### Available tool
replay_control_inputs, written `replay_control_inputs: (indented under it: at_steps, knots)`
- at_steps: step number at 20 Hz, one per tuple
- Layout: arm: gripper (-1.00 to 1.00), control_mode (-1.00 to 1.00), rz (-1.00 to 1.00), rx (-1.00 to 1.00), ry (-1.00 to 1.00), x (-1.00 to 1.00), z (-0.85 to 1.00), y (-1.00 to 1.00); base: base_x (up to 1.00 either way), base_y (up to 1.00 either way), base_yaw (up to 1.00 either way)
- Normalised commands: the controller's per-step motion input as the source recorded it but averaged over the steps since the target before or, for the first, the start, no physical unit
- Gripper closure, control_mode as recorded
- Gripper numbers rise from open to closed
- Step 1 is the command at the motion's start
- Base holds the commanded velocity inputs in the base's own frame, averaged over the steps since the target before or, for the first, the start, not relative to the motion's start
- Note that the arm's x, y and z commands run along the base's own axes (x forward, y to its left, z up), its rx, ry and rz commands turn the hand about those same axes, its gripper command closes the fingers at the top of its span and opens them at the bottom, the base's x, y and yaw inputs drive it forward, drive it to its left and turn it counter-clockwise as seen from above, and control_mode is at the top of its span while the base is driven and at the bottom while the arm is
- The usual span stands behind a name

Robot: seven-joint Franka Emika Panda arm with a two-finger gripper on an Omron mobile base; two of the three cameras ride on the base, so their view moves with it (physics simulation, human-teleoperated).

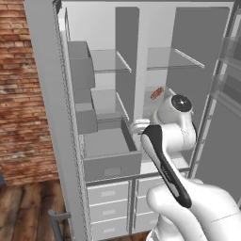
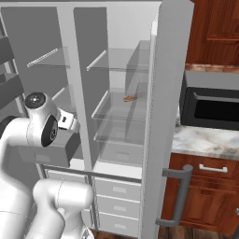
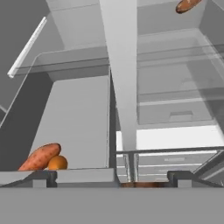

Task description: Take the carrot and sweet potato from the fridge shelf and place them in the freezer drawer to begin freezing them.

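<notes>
In the hand view the sweet potato (image 3: 39, 156), a red-orange lump, lies on the floor of the grey freezer drawer (image 3: 78, 118). The small bright-orange carrot (image 3: 57, 162) rests against its right end. My gripper (image 3: 111, 177) hovers above the drawer, open, with nothing between its fingers; both vegetables sit below and to the left of it. From the base views the pulled-out freezer drawer (image 1: 112, 162) (image 2: 56, 154) shows under my hand, its contents hidden. The fridge shelf (image 3: 175, 54) is a glass slab in the right compartment.
A brownish-orange elongated piece (image 1: 156, 92) (image 2: 133, 98) (image 3: 188, 4) lies on a fridge shelf in the right compartment. A vertical divider (image 3: 122, 74) splits the compartments. Small pale drawers (image 1: 108, 193) sit below. The open door (image 2: 168, 116) stands right, a microwave (image 2: 210, 107) beyond.
</notes>
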Motion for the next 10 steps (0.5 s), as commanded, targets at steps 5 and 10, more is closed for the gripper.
replay_control_inputs:
  at_steps: [5, 10]
  knots:
    - [-1.00, -1.00, 0.00, 0.00, -0.02, 0.00, 0.36, -0.21, 0.00, 0.00, 0.00]
    - [-1.00, -1.00, 0.00, 0.00, -0.02, 0.00, 0.41, -0.21, 0.00, 0.00, 0.00]
